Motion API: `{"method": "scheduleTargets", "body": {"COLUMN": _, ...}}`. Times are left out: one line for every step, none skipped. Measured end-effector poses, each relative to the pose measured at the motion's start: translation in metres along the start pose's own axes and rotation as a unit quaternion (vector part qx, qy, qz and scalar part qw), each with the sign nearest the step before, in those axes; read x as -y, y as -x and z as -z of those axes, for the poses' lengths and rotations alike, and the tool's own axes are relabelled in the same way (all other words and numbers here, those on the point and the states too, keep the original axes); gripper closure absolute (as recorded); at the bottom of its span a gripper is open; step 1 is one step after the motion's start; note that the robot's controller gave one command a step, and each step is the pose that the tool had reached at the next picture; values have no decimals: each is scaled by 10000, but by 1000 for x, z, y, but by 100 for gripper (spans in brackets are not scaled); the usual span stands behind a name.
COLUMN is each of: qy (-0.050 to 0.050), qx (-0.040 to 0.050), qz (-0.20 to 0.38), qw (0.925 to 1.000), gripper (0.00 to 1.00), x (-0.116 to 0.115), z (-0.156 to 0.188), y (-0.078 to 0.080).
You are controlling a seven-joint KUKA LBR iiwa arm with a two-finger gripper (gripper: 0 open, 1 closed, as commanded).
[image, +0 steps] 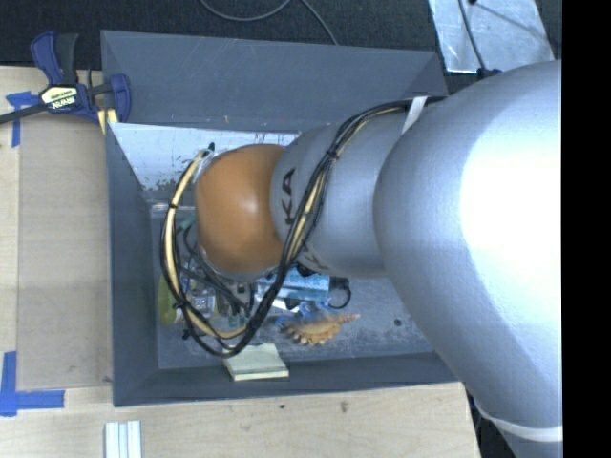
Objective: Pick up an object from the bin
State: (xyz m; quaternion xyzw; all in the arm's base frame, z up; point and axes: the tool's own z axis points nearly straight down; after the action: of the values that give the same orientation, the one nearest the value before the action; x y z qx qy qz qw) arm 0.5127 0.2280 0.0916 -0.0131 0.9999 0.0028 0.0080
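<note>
My gripper [208, 299] is low in the left half of the bin, its metal body showing just below the orange wrist cover. Right beside it on the left lies a yellow-green thing [169, 303], mostly hidden. To its right a blue flat object [307, 290] sits partly under the cables. A tan, spiky-edged toy piece [320, 329] rests on the floor nearer the front. A pale cream rectangular block [256, 364] leans at the front wall, just below the gripper.
The arm and its orange cover hang over most of the bin's floor and hide what lies beneath. Yellow and black cables loop round the wrist down to the floor. The bin's sloped walls stand close on the left and front.
</note>
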Motion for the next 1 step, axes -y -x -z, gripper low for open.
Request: {"method": "scheduleTargets", "body": {"qy": -1, "qx": -8, "qz": -2, "qw": 10000, "gripper": 100, "x": 0, "z": -1, "y": 0}}
